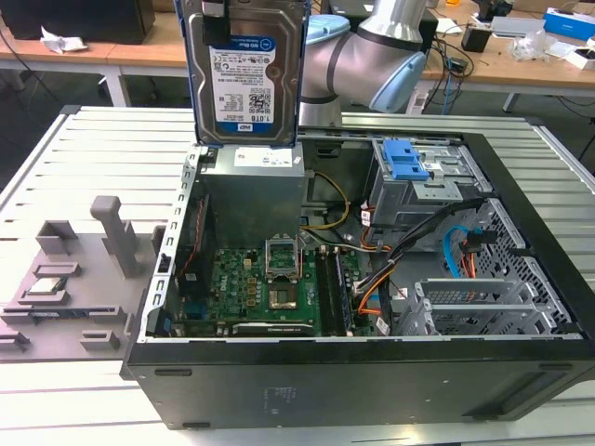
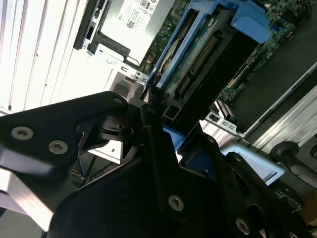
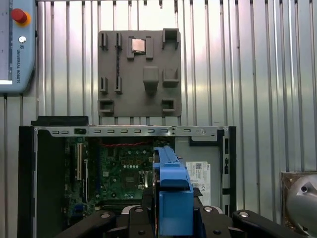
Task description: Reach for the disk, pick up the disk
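The disk [image 1: 246, 74], a silver hard drive with a white-and-blue label and a blue bracket around its edges, hangs upright in the air above the back of the open computer case [image 1: 353, 372]. My gripper [image 1: 216, 7] is shut on its upper edge at the top of the exterior view. In the second wrist view the disk [image 2: 198, 54] shows edge-on, its connector side facing the camera, between my black fingers [image 2: 153, 144]. In the first wrist view the blue bracket of the disk [image 3: 173, 193] sticks out from my gripper [image 3: 173, 220] over the motherboard.
Below the disk lie the power supply [image 1: 256, 181] and the motherboard [image 1: 270, 288]. A metal drive cage with a blue latch [image 1: 406, 163] stands at the case's back right. A grey fixture plate [image 1: 65, 288] holding a processor chip [image 1: 46, 283] rests on the slatted table [image 1: 112, 167].
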### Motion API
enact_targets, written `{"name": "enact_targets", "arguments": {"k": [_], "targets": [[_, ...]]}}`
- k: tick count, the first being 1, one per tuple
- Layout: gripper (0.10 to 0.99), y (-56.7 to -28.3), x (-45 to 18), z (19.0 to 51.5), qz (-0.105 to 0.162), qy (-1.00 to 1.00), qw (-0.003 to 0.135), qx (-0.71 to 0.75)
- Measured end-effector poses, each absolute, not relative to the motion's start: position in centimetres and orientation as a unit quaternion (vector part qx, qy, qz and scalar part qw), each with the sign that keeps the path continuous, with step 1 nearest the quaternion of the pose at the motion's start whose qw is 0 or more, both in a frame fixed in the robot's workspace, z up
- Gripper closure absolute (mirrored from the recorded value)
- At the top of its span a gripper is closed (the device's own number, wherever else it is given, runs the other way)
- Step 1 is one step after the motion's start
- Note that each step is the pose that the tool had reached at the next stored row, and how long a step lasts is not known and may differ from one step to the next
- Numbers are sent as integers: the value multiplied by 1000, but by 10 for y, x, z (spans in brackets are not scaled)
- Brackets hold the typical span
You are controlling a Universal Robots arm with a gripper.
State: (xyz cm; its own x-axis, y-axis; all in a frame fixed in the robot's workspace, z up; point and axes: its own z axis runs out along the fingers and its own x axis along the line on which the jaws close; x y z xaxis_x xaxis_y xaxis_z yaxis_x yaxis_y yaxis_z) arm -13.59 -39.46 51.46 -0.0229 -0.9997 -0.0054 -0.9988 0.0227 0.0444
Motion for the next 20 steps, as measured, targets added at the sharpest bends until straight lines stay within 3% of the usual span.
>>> {"name": "enact_targets", "arguments": {"k": [20], "targets": [[718, -417, -136, 514, -18, -715, 14, 699]]}}
